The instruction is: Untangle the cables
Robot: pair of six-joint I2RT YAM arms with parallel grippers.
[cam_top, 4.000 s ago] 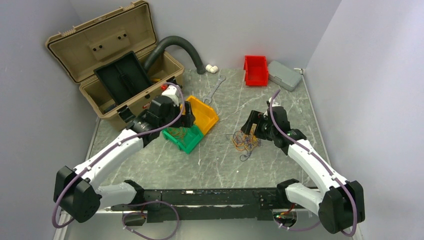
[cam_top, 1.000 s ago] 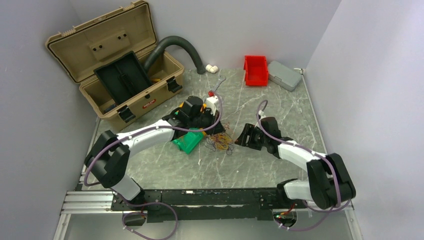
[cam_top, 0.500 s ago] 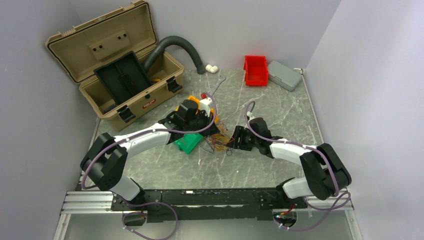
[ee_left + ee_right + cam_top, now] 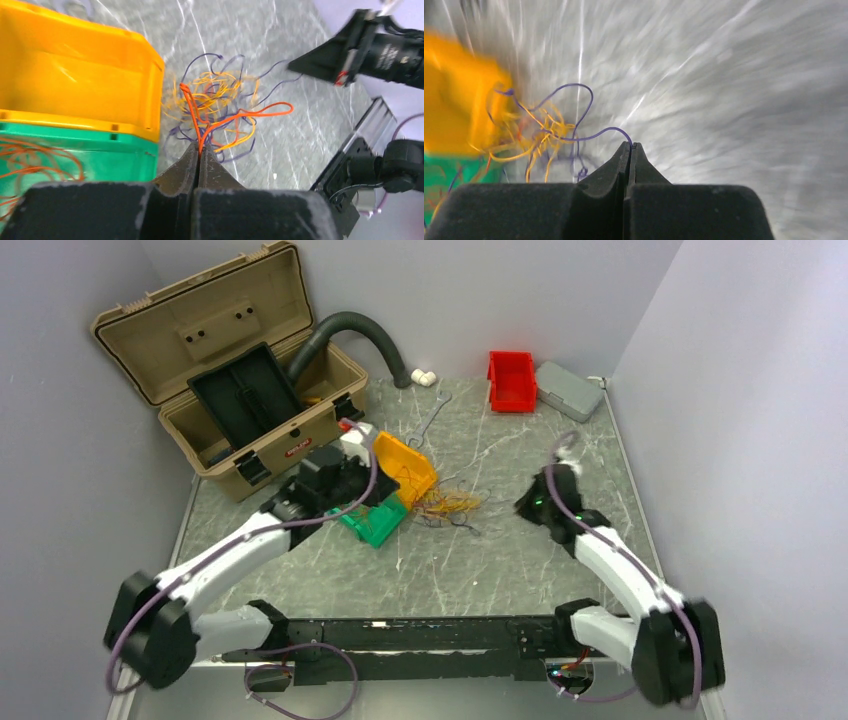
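Note:
The cables [image 4: 448, 505] are a small tangle of thin orange, yellow and purple wires on the marble tabletop, just right of the yellow bin [image 4: 405, 468]. In the left wrist view my left gripper [image 4: 200, 150] is shut on an orange wire [image 4: 235, 116] that rises out of the cables [image 4: 215, 97]. My right gripper [image 4: 630, 145] is shut on the end of a purple wire [image 4: 589, 136] that runs back to the cables [image 4: 536, 132]. From above, the right gripper [image 4: 522, 506] is blurred and well to the right of the tangle.
A green bin [image 4: 375, 522] with orange wires in it sits against the yellow bin. An open tan toolbox [image 4: 230, 390] and a grey ribbed hose [image 4: 360, 335] stand at the back left. A wrench [image 4: 428, 425], a red bin [image 4: 512, 380] and a grey box [image 4: 568, 390] lie further back.
The right gripper has shut on the purple wire and pulled away to the right. The left arm has drawn back to the left with the orange wire, so the tangle is spread out.

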